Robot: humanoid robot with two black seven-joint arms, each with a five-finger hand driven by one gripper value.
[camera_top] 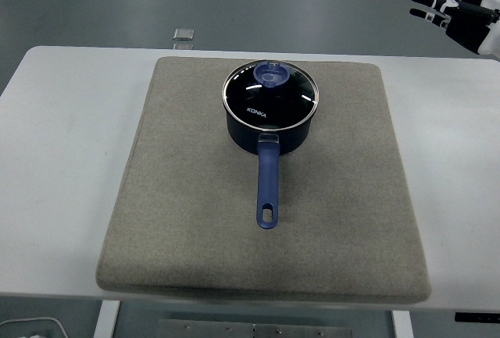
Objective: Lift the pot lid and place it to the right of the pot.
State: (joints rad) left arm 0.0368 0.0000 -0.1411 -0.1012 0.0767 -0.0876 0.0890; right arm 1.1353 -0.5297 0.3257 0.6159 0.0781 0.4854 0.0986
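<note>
A dark blue pot [269, 131] stands at the back middle of the grey mat [187, 221], its long blue handle [268, 186] pointing toward the near edge. The glass lid [270, 94] sits on the pot, with a blue knob [271, 76] on top. My right hand [445, 1] hovers high at the top right corner, far from the pot, its fingers spread and holding nothing. The left arm does not show.
The mat covers most of the white table [62, 158]. A small pale square object [184, 34] lies on the floor beyond the table's far edge. Bare mat lies to the right of the pot.
</note>
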